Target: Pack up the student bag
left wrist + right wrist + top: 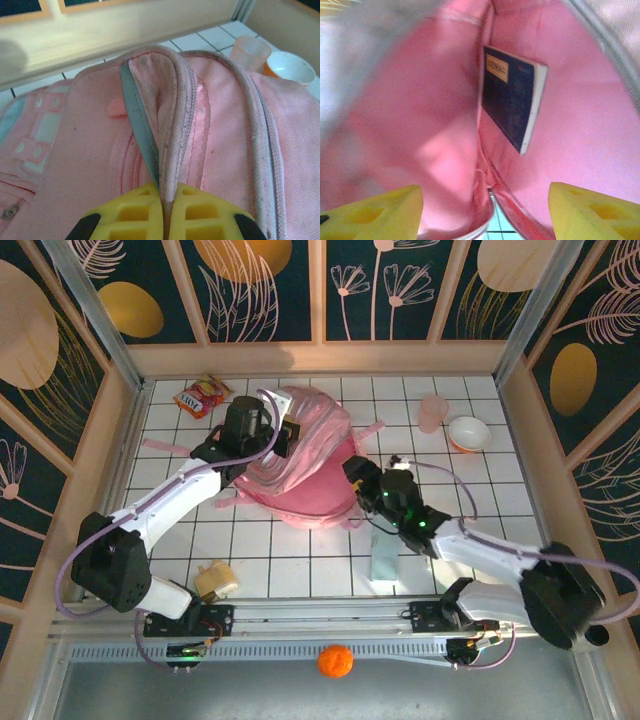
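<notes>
You have a dark blue book (512,97) inside the student bag (305,475) at the far middle of the tabletop (290,550), left gripper (165,200) pinching its zip rim (176,125), right gripper (485,210) spread wide and empty, with snack packet (202,396), cup (433,412) and bowl (468,432) left outside.

Student bag (310,490): in the top view its outline is broken where the left gripper (290,435) and right gripper (353,472) overlie it; it runs off three edges of the left wrist view.
Left gripper pads (135,215): cut off by the lower edge.
Right gripper pads (375,210): likewise cut off, at the bottom corners.
Book (512,97) (dark blue, inside the bag): yellow label blurred, unreadable.
Snack packet (202,397): print too small to read.
Pale lump (216,579) by the left arm's base: kind cannot be told.
Grey-blue strip (384,562): upper end under the right arm.
Cup (248,50) and bowl (290,67): lower parts behind the bag.
</notes>
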`<action>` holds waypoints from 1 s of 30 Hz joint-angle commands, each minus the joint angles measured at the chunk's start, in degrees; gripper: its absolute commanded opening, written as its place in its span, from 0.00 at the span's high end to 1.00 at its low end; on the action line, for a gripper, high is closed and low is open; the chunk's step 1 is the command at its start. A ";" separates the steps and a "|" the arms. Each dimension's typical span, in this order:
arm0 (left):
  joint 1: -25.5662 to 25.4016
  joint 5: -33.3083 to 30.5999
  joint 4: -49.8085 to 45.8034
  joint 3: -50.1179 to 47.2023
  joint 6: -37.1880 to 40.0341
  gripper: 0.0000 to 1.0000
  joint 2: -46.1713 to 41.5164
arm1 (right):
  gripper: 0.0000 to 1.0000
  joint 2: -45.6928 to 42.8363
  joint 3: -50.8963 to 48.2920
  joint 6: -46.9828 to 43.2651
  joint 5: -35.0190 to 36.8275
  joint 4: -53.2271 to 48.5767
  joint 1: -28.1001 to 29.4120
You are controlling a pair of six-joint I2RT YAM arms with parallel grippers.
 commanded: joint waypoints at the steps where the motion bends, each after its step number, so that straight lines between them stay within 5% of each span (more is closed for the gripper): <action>1: 0.70 0.95 6.00 -3.41 3.52 1.00 -0.68 | 0.33 -6.58 0.47 -6.72 2.40 -13.30 -2.71; 9: -3.18 1.65 7.81 -11.89 8.05 1.00 7.89 | 0.32 -11.65 6.22 -19.65 -0.96 -24.79 -7.23; 15: -4.04 3.34 11.14 -12.64 3.07 1.00 9.42 | 0.32 -10.75 8.71 -28.86 1.25 -25.53 -5.83; 21: 1.36 8.52 9.18 -8.30 -6.38 0.46 3.43 | 0.31 -9.48 13.77 -58.59 -1.92 -26.39 -3.01; 26: 6.87 9.49 6.36 -7.89 -9.30 0.33 -3.46 | 0.34 -2.78 21.28 -83.68 -9.93 -33.66 0.49; 30: 12.66 12.23 5.53 -11.47 -13.54 0.29 -7.70 | 0.35 7.20 27.48 -100.63 -9.13 -40.56 6.01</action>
